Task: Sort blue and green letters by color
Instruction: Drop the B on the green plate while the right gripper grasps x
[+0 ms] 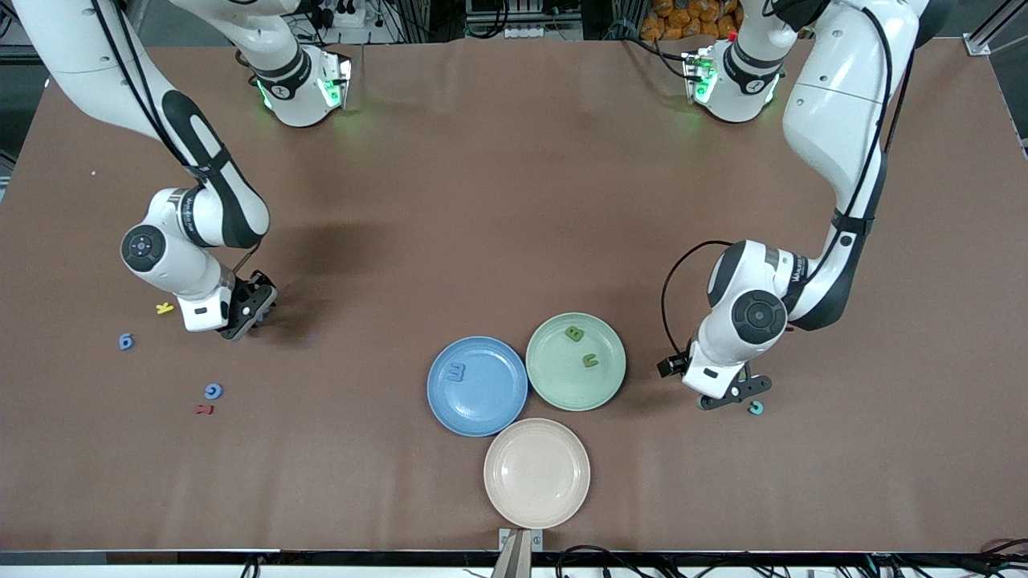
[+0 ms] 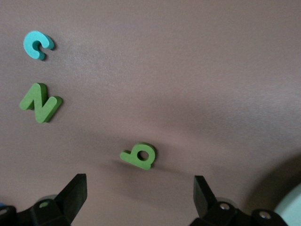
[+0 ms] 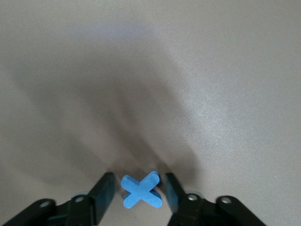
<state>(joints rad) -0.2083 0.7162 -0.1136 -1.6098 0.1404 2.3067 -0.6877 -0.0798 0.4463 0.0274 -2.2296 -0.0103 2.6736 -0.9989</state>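
Nearest the front camera sits the beige plate point(image 1: 536, 472), the blue and green plates right behind it. Left gripper point(image 2: 140, 190), spread, hovers over green b point(image 2: 139, 156) lying flat. Right gripper point(image 3: 139, 192) is closing on the blue X point(image 3: 141, 190), arms diagonal.

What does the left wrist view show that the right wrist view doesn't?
Only the left wrist view: a flat green foam letter b lying ahead of the open left gripper, a green foam letter N and a teal foam letter C.
Only the right wrist view: a blue foam letter X between the right gripper's fingers.
Both: the brown table.
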